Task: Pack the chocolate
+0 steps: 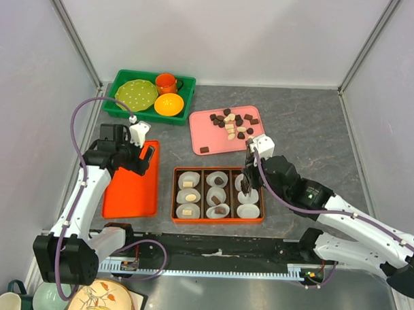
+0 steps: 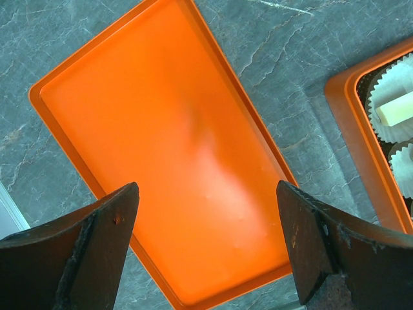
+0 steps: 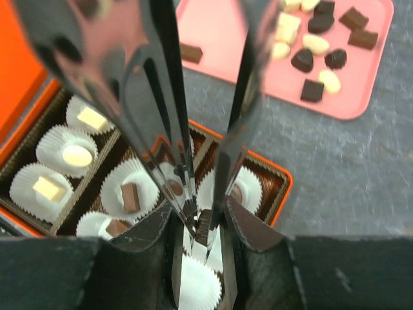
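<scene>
In right jaws: one brown chocolate (image 3: 204,225); orange box (image 1: 218,221), nine cups (image 1: 248,211).

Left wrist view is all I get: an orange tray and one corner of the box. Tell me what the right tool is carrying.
Observer: The right tool is shut on a dark chocolate piece, above the right column of the box.
Operator: Report that column's near paper cup.
Observer: The near paper cup is empty.
Operator: Now report the supply.
Observer: Many loose pieces lie on the pink tray beyond the box.
</scene>
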Motion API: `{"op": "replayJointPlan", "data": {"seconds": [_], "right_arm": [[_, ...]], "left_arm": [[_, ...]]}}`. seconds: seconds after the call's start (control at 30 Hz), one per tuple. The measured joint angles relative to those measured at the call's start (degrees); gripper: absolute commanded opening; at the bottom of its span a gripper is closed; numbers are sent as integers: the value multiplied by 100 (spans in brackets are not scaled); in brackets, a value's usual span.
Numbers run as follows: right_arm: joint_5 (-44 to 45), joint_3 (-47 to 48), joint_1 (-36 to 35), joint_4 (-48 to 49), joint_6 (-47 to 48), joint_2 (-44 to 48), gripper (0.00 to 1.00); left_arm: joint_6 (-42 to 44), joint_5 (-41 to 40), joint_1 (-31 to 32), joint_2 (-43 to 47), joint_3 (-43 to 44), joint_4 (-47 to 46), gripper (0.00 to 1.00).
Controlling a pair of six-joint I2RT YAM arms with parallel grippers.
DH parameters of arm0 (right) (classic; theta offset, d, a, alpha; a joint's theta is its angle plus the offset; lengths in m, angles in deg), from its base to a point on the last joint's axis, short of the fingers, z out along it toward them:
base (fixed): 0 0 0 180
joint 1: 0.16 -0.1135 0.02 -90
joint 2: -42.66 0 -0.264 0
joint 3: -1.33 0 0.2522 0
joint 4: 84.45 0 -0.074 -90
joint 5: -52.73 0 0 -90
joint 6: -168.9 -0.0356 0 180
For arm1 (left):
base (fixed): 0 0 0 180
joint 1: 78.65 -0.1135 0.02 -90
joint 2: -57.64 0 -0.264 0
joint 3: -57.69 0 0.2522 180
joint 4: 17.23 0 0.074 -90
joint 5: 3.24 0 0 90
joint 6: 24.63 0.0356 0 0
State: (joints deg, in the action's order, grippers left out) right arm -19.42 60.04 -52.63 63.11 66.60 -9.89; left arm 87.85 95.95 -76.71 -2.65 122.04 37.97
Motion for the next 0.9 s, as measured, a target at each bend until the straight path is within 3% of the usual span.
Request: {"op": "replayJointPlan", "data": {"seconds": [0.27,0.57,0.9], "right_arm": [[195,-37,-94,-494,-188,223,25],[282,-275,-94,-463,-208,181,41],[323,-295,-96,-219,-190,192,41]], "left_arm": [[0,0,0,-9,2,0,94],[0,-2,0,-11,2,2,94],[0,0,0,-9,2,2,94]]}}
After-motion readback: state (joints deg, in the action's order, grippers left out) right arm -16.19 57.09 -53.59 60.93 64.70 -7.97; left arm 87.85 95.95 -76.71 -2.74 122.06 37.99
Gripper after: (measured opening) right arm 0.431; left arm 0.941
